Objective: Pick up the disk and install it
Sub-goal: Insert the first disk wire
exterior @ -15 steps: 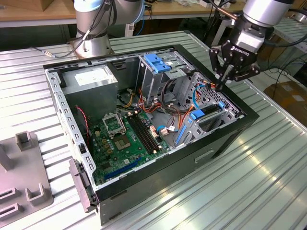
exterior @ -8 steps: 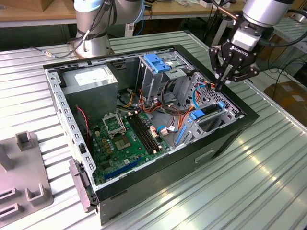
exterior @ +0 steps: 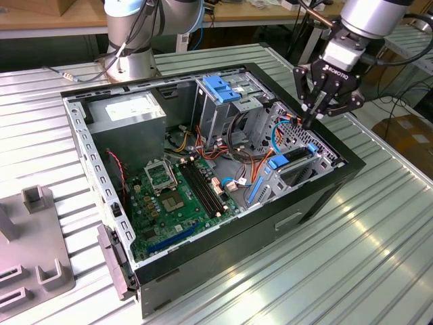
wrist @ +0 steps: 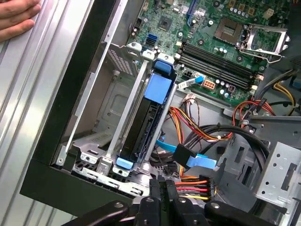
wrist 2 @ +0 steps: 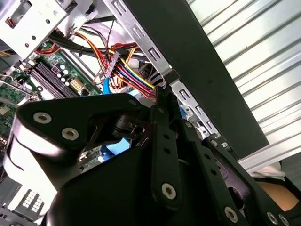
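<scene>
So the disk [wrist: 146, 123] is sitting on edge down in its slot in the computer case [exterior: 325, 196], in the corner bay near the case's front wall. In the first wrist view you can see its dark body standing between two metal rails, with the blue caddy tab at each end, the bigger blue tab toward the motherboard [wrist: 221, 42] and a small blue tab down by the case edge. In the exterior view the same disk [exterior: 292, 160] shows up as a blue-edged slab toward the exterior view's right, just beside the bundle of orange and red wires [exterior: 260, 162].

The gripper [exterior: 318, 116] hangs just above that corner of the case, not touching the disk, and its black fingers [exterior: 306, 101] are pulled in close together at the tips with some coloured cables between them. In the second wrist view the gripper's fingers [wrist 2: 164, 141] run side by side, pretty much pressed together, over a bunch of coloured cables [wrist 2: 131, 75].

Further out, there's a blue bracket [exterior: 223, 87] on top of the grey drive cage near the middle of the case, and the power supply [exterior: 128, 114] in the far corner. The whole case sits on a ribbed metal table [exterior: 379, 257]. A person's hand [wrist: 16, 19] rests on the table right next to the case in the first wrist view.
</scene>
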Controlling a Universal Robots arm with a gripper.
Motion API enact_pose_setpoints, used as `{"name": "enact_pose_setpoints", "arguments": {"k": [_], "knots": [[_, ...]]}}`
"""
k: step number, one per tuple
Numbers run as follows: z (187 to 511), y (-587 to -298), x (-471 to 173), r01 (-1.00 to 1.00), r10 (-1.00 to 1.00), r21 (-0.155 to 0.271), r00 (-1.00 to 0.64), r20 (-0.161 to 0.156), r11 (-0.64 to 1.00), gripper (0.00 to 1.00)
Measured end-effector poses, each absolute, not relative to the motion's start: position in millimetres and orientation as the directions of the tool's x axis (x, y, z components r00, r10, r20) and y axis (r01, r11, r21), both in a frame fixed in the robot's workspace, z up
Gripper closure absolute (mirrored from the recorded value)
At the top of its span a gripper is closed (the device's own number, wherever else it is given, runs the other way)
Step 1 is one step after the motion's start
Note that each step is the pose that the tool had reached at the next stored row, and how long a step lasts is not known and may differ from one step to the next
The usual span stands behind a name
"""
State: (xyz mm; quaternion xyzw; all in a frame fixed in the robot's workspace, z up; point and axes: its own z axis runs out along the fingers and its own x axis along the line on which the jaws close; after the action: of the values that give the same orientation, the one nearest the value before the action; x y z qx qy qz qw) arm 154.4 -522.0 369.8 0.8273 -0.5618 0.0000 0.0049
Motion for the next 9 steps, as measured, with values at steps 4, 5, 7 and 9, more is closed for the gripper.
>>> {"name": "enact_pose_setpoints", "arguments": {"k": [4,5,7,9], "knots": [[369.6,-522.0,153.9,-0.956,-0.956,0.008,0.293,0.006,-0.293,0.84],[369.5,-522.0,153.8,-0.965,-0.965,0.008,0.264,0.006,-0.263,0.84],[369.2,-522.0,153.8,-0.974,-0.974,0.008,0.224,0.006,-0.224,0.84],[368.8,-522.0,153.9,-0.983,-0.983,0.008,0.181,0.006,-0.181,0.84]]}}
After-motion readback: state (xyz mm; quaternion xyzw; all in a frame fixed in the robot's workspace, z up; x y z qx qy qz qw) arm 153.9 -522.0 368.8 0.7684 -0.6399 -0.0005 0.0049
